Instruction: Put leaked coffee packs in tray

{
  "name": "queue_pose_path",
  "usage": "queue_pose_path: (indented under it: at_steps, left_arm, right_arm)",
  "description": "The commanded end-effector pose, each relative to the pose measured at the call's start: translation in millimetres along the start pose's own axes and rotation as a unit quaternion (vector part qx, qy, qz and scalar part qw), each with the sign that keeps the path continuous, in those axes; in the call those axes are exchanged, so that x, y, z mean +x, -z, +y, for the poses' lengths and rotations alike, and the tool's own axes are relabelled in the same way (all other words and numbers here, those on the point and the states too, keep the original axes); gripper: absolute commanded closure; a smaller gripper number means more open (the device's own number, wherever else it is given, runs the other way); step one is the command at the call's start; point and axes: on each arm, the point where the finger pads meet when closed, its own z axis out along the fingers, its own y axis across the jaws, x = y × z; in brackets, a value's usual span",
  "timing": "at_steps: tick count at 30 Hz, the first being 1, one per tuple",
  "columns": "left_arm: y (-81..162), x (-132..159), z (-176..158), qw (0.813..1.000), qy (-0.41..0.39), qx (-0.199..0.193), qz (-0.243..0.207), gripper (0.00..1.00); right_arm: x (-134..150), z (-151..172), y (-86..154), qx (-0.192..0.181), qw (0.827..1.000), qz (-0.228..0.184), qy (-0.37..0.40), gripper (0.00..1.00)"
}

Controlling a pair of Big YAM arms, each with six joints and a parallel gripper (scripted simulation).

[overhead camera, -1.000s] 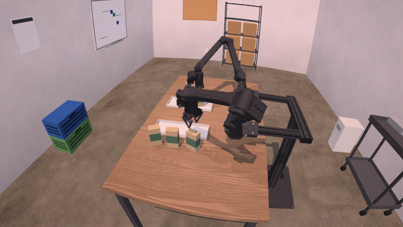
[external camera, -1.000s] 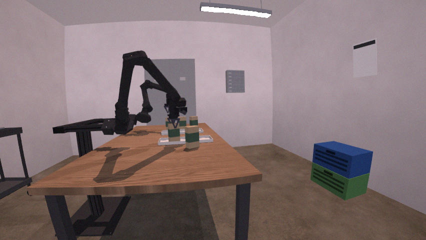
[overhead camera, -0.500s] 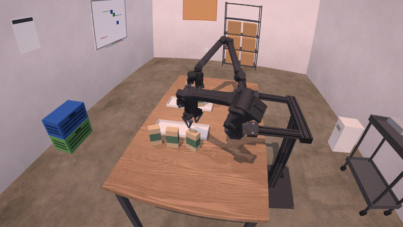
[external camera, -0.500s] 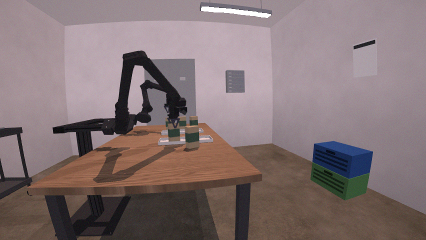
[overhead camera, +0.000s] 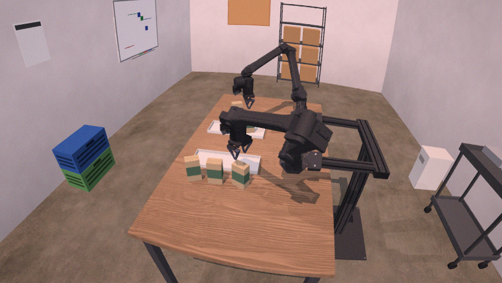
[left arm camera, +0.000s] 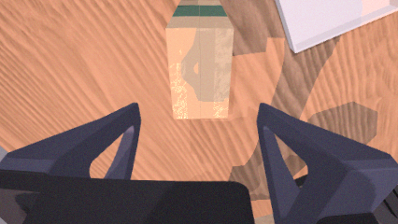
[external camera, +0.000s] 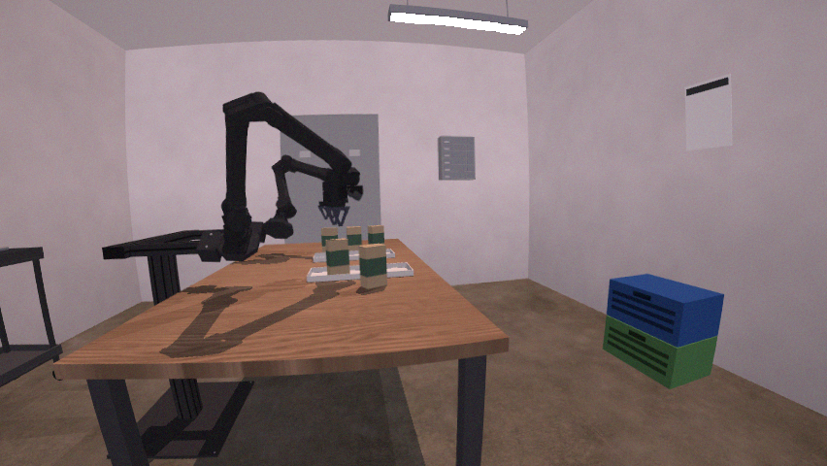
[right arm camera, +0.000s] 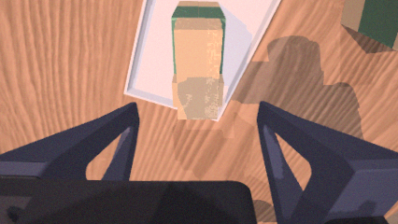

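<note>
Right wrist, open pincer [overhead camera: 248,107] [external camera: 335,223] [right arm camera: 198,105], pack [overhead camera: 250,128] [external camera: 337,256] [right arm camera: 198,51] in tray [overhead camera: 259,135] [external camera: 317,277] [right arm camera: 151,63]
</note>
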Motion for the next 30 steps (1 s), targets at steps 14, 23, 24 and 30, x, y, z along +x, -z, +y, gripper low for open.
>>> queue_pose_path:
  at_steps: [14,23,24,30]
  left_arm:
    - [6,-67,39,0.985,0.171,0.000,-0.010,0.24]
    - [4,-128,73,0.961,0.278,-0.001,0.000,0.24]
    - [4,-128,73,0.961,0.278,-0.001,0.000,0.24]
    - [7,-126,66,0.963,0.268,0.000,-0.007,0.24]
  right_arm:
    - [-28,-90,9,0.001,0.999,-0.005,0.039,0.24]
    - [-43,-166,8,0.003,0.999,-0.004,0.038,0.24]
    - [-43,-166,8,0.003,0.999,-0.004,0.038,0.24]
    - [-53,-202,0,0.003,0.999,0.005,0.045,0.24]
